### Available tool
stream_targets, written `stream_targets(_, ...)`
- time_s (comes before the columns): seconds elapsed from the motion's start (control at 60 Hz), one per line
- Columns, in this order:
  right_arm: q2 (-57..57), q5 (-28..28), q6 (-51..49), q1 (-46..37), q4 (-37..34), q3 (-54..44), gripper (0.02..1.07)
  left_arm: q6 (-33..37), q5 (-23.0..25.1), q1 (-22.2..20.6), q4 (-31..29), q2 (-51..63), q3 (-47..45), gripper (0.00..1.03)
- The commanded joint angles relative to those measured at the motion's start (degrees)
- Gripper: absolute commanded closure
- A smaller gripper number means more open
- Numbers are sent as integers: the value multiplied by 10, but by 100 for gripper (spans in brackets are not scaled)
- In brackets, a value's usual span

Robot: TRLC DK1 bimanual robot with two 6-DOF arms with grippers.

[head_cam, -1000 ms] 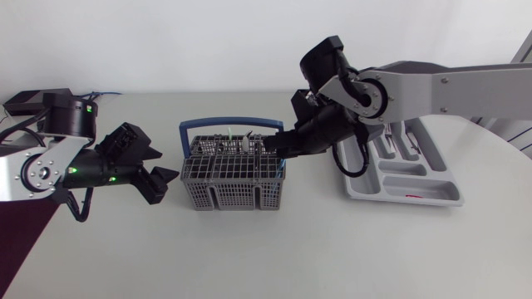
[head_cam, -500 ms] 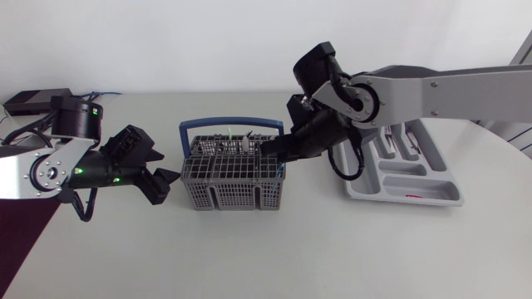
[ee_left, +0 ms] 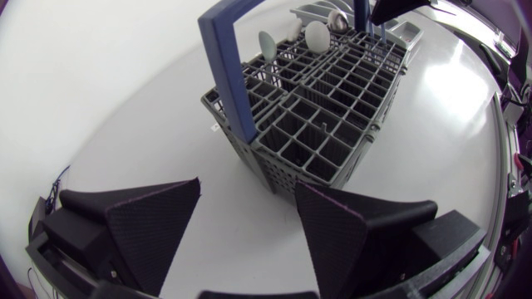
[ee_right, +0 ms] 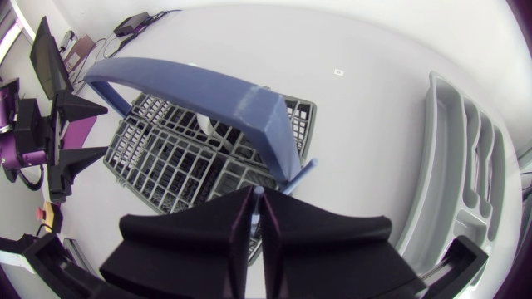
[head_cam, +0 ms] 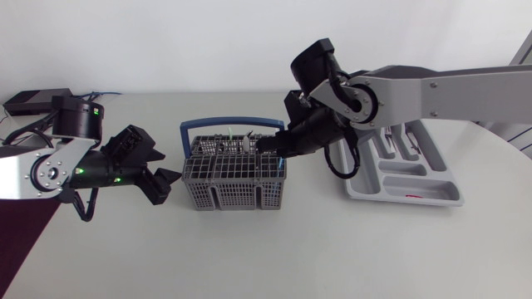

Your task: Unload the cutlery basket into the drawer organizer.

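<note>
Closest to us, our left end effector (ee_left: 248, 189) sits released, fingers spread wide, hovering just short of the basket (ee_left: 324, 124) without touching it. From above, our left arm (head_cam: 50, 170) comes in low from the side and points straight at the basket's left end. Our right end effector (ee_right: 256, 198) is clenched nearly flat, with what looks like a thin pale handle (ee_right: 255, 193) pinched in the slit, right at the basket's right end under the blue carry handle (ee_right: 241, 95). Our right arm (head_cam: 449, 87) stretches in long over the organizer (head_cam: 407, 169), then bends down at the wrist into the basket top. That pinch shows best from the right wrist; overhead the black fingers blend into the grid, but a bit of the handle shows below them. The left wrist view gives us two pale spoon bowls (ee_left: 317, 36) standing at the far end. The basket stands mid tabletop (head_cam: 332, 249), and the organizer lies beyond it to the right, some dark pieces in its back slots.
</note>
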Motion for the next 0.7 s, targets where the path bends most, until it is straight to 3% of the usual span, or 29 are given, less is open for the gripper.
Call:
stream_targets(0.0,-13,8,2,0,-9,-7,101,-5,6,-4,3,10,6,6)
stream_targets(0.683,-155,7,-20,5,-112,85,101,-6,6,-10,0,-15,-8,6)
